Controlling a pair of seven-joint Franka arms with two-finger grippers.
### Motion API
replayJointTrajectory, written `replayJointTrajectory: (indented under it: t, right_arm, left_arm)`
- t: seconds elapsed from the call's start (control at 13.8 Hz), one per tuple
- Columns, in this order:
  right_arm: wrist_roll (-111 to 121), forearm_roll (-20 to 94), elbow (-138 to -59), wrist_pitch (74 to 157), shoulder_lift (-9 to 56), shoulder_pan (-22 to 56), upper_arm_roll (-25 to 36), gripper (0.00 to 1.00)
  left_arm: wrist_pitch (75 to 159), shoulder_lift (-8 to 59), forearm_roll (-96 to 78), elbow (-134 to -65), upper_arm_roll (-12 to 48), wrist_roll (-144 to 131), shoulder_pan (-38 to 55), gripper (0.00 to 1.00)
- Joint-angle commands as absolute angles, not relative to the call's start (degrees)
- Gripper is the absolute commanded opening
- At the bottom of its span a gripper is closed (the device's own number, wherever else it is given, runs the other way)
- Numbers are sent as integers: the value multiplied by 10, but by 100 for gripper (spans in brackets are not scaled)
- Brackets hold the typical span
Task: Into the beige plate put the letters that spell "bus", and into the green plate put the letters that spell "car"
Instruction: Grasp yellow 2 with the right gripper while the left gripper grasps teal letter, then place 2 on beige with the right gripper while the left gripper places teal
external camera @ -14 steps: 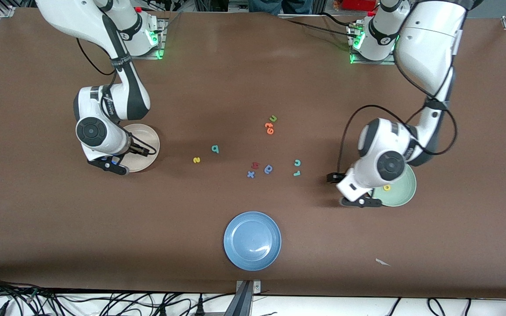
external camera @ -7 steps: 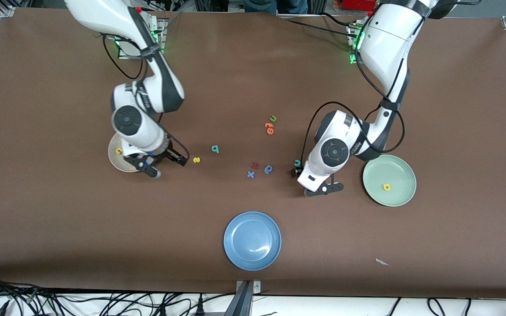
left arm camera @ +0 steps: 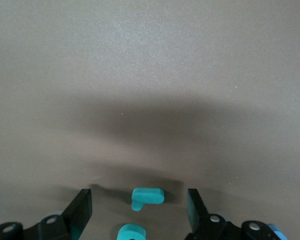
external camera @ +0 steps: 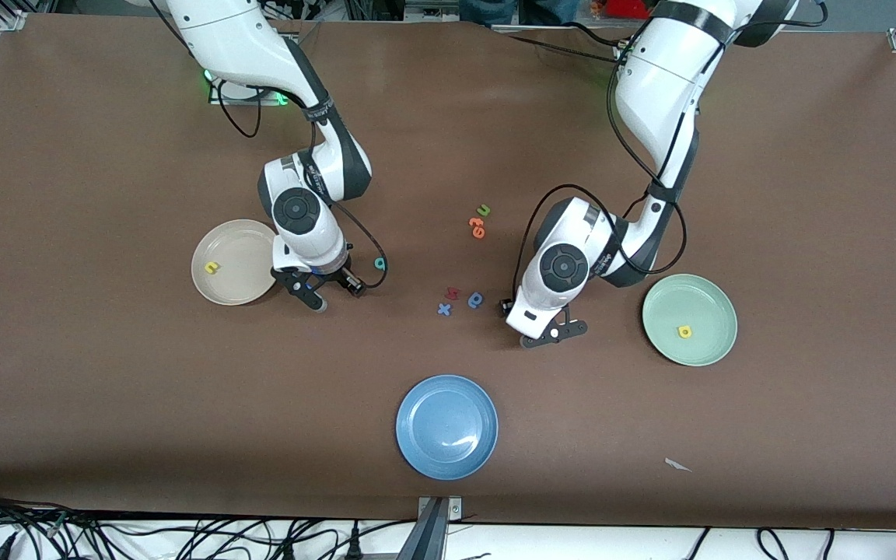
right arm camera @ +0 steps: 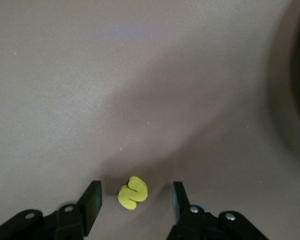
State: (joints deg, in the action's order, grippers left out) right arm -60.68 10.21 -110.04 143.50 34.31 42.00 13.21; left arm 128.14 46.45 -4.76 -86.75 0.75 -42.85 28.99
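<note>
Nearest the front camera sits a blue plate point(external camera: 446, 426). Farther back, toward the left arm's end, the green plate point(external camera: 701, 299) holds the yellow "a" point(external camera: 684, 332). Between that plate and the blue round letter point(external camera: 476, 299), the left gripper point(left arm camera: 138, 201) hangs low over the teal "r" point(left arm camera: 147, 197), fingers spread either side without touching it; the teal "c" point(left arm camera: 131, 232) lies just beside. The right gripper point(right arm camera: 136, 194) is likewise unclenched, straddling the yellow "s" point(right arm camera: 133, 193) on the table beside the beige plate point(external camera: 242, 276), which holds the yellow "u" point(external camera: 211, 267). The teal "b" point(external camera: 379, 264) lies near that gripper. Farthest are the orange letters point(external camera: 477, 227) and green "u" point(external camera: 484, 210).
</note>
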Motion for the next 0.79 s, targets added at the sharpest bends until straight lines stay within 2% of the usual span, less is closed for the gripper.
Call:
replayJointTrajectory:
  t: [0.0,0.14,0.36,0.43,0.51,0.58,0.72]
  right_arm:
    - [-611,111,-1092,1439,353,427,135,48]
    - [-611,112,-1092,1439,354,429,135,46]
    - [-611,111,-1092,1440,355,429,135,45]
    - [-611,111,-1092,1441,355,430,135,36]
    - [-610,111,-1091,1441,355,429,135,22]
    - [-610,111,-1091,1441,355,430,135,14]
    - [-600,110,-1090,1440,353,430,135,12]
  left_arm:
    - [1280,474,-56,-850,-1,-435,297,70]
    - [1280,474,-56,-850,-1,-434,297,59]
    - [1295,475,-58,-850,-1,-435,301,49]
    - [1298,477,-57,-850,-1,-435,301,45]
    - [1299,477,-57,-850,-1,-435,301,41]
    - [1299,478,-57,-850,-1,-435,301,36]
    - [1299,478,-55,-850,-1,-434,301,28]
